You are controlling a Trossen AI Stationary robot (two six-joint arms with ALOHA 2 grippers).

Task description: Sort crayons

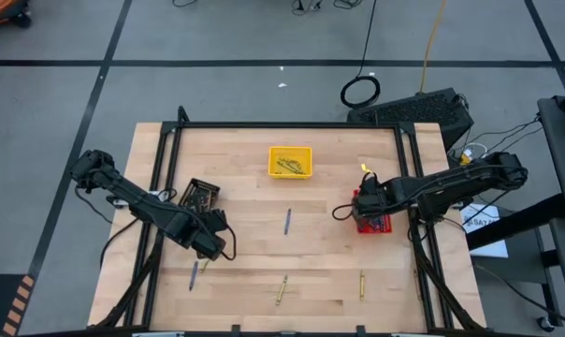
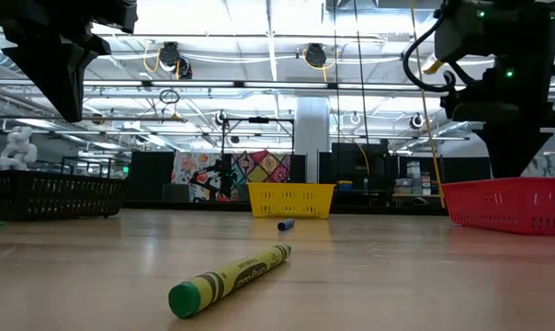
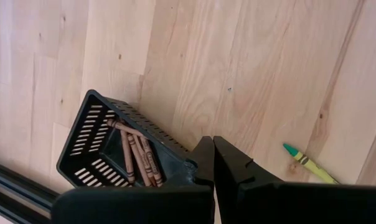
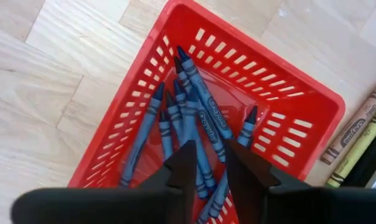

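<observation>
Several blue crayons (image 4: 194, 118) lie in the red tray (image 4: 300, 93) at the table's right. My right gripper (image 4: 208, 165) hangs over them, pointing down, its fingers a narrow gap apart and empty. Brown crayons (image 3: 135, 155) lie in the black tray (image 3: 88, 134) at the left. My left gripper (image 3: 213, 158) is shut and empty above the table, just near of the black tray (image 1: 199, 195). Olive crayons lie in the yellow tray (image 1: 290, 161) at the far middle. Loose on the table lie two blue crayons (image 1: 287, 221) (image 1: 194, 274) and three yellow ones (image 1: 282, 289) (image 1: 362, 285).
A yellow crayon with a green tip (image 3: 309, 163) lies on the wood near my left gripper. A brown crayon (image 4: 356, 124) and a yellow-green one (image 4: 359, 146) lie just outside the red tray. A dark frame (image 1: 161, 150) runs along the table's sides and far edge.
</observation>
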